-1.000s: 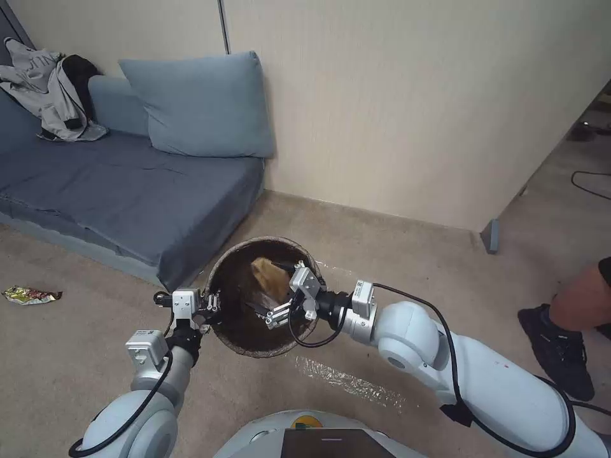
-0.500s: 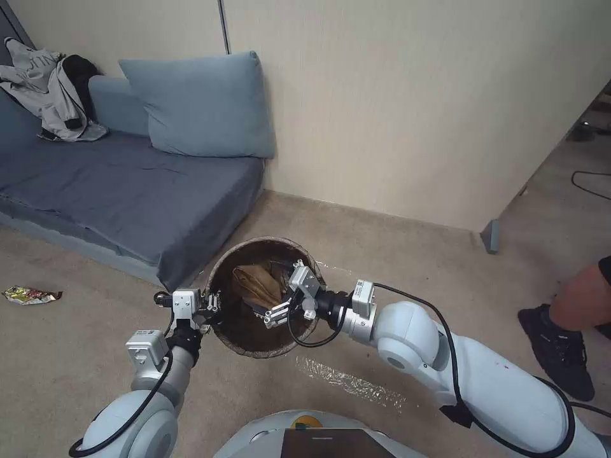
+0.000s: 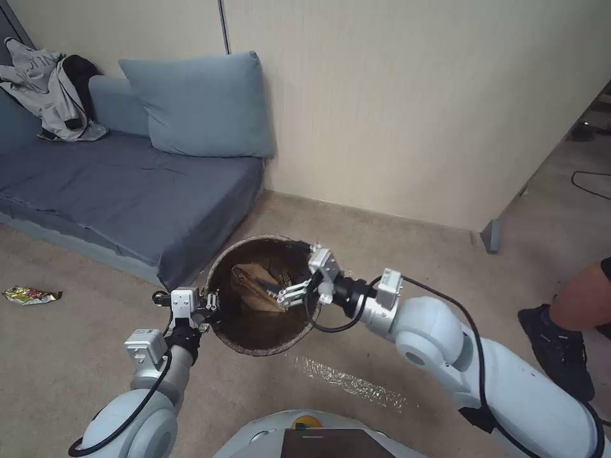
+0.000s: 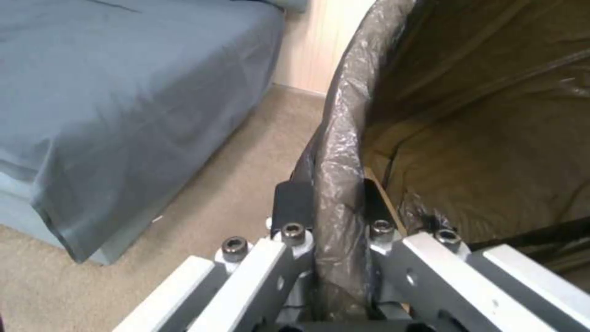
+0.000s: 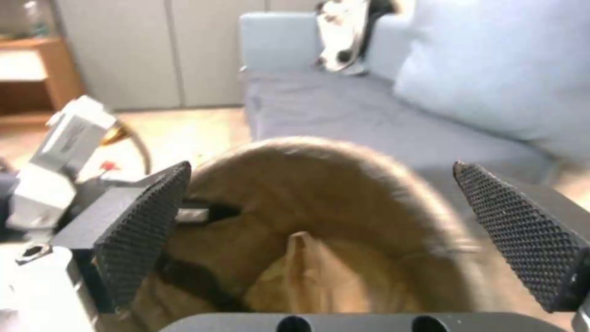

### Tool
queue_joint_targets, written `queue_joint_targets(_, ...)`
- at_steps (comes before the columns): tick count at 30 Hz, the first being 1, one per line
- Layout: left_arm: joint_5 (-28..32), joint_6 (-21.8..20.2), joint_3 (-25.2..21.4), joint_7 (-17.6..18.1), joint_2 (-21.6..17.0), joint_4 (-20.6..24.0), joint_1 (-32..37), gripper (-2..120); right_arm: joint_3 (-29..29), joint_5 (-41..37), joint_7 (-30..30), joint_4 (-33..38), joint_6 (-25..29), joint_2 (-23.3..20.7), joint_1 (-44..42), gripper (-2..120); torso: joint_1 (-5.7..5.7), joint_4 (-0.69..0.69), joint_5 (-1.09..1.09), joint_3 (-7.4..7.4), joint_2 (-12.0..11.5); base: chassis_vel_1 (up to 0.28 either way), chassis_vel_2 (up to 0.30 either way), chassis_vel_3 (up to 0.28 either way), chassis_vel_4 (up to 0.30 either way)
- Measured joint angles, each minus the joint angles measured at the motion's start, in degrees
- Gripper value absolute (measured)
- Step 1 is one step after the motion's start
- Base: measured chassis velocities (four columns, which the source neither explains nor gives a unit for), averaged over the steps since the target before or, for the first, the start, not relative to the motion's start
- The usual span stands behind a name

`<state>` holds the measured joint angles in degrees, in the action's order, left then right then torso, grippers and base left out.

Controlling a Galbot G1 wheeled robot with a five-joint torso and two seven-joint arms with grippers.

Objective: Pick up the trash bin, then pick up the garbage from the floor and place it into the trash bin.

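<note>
- head view: left gripper (image 3: 210, 304) clamps the trash bin (image 3: 223, 331) rim at 9 o'clock; right gripper (image 3: 280, 294), fingers spread and empty, hangs above the tan folded paper (image 3: 251, 283) inside; a wrapper (image 3: 28, 294) lies on the carpet (image 3: 83, 343) at far left, beside the sofa (image 3: 121, 191).
- left wrist view: fingers (image 4: 292, 203) pinch the bag-lined rim (image 4: 338, 152).
- right wrist view: wide pads (image 5: 144, 226) frame the paper (image 5: 307, 281).

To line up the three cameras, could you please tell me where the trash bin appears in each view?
Head view: the trash bin hangs low at centre, the left claw clamped on its rim, the open right claw over its mouth.
Left wrist view: its bag-lined rim rises between the claw's fingers.
Right wrist view: its mouth lies between the two pads.
Shared landmark: the blue sofa.
</note>
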<state>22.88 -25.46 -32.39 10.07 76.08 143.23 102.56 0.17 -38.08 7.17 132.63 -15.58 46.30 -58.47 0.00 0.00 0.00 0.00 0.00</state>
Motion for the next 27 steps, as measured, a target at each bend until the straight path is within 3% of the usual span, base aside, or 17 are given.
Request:
queue_joint_targets(6,0.0,0.1,-0.2,0.2,0.5,-0.3,-0.3,2,8.3,2.1,-3.3,1.8,3.7,1.1,-10.5,100,0.00,-0.03,-0.01,0.00,0.0,0.000,0.000,0.000,0.000)
queue_joint_targets(14,0.1,0.1,-0.2,0.4,1.3,-0.2,-0.3,2,11.2,9.2,-7.9,-0.9,9.1,4.8,-15.3,100,0.00,0.02,-0.01,0.00,0.0,0.000,0.000,0.000,0.000)
queue_joint_targets(24,0.1,0.3,-0.6,0.8,1.7,-0.1,0.4,2,17.1,19.6,-10.9,-3.0,19.6,12.9,-27.7,100,0.00,0.00,0.00,-0.01,0.0,0.000,0.000,0.000,0.000)
queue_joint_targets(27,0.0,0.4,-0.6,0.9,2.0,-0.1,0.5,2,20.2,25.2,-11.4,-3.2,23.1,17.7,-33.9,100,0.00,-0.02,-0.01,0.00,0.0,0.000,0.000,0.000,0.000)
